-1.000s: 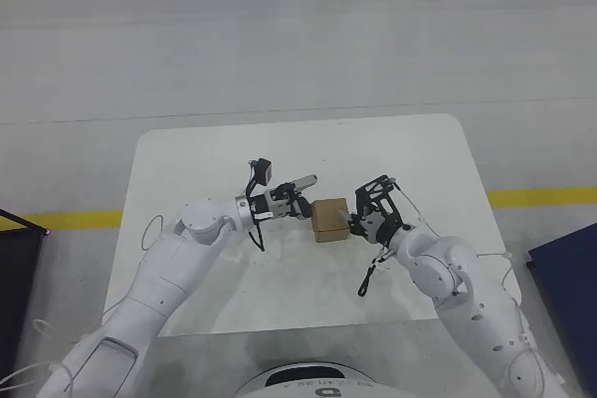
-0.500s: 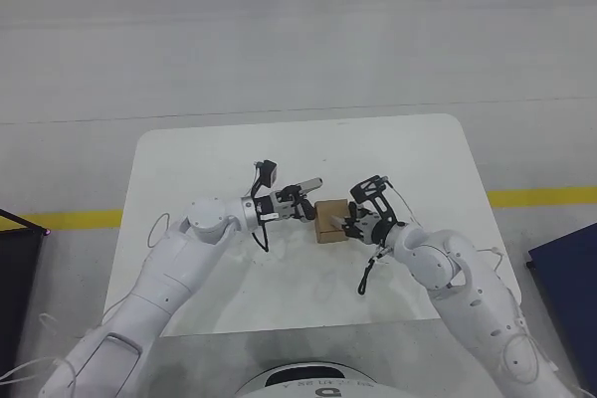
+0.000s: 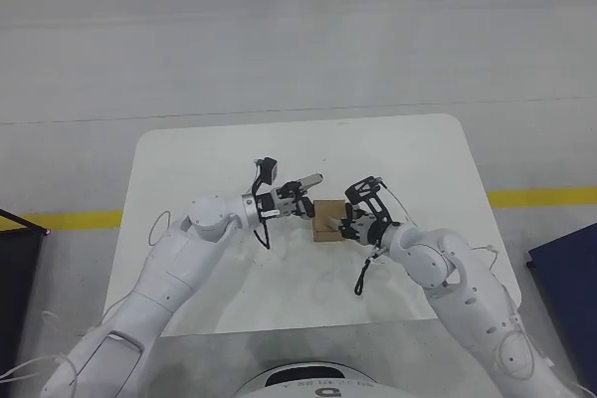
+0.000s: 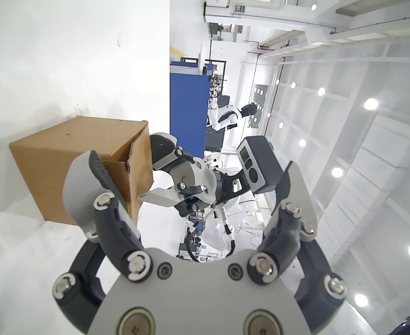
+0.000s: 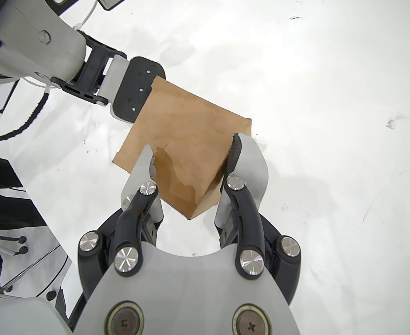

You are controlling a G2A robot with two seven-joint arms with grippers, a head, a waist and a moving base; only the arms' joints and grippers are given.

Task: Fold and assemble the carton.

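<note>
The carton (image 3: 327, 221) stands on the worktop (image 3: 398, 159), about at its middle, between the two hands. The left hand (image 3: 307, 196) lies just to the carton's left, its fingers spread: one pad (image 5: 135, 88) touches the carton's left side, the other stands apart from it, farther from the robot. The right hand (image 3: 347, 222) lies at the carton's right, its fingers (image 5: 250, 162) set on either side of the carton's right corner and touching it. A black cable (image 3: 364, 277) hangs from the right wrist.
</note>
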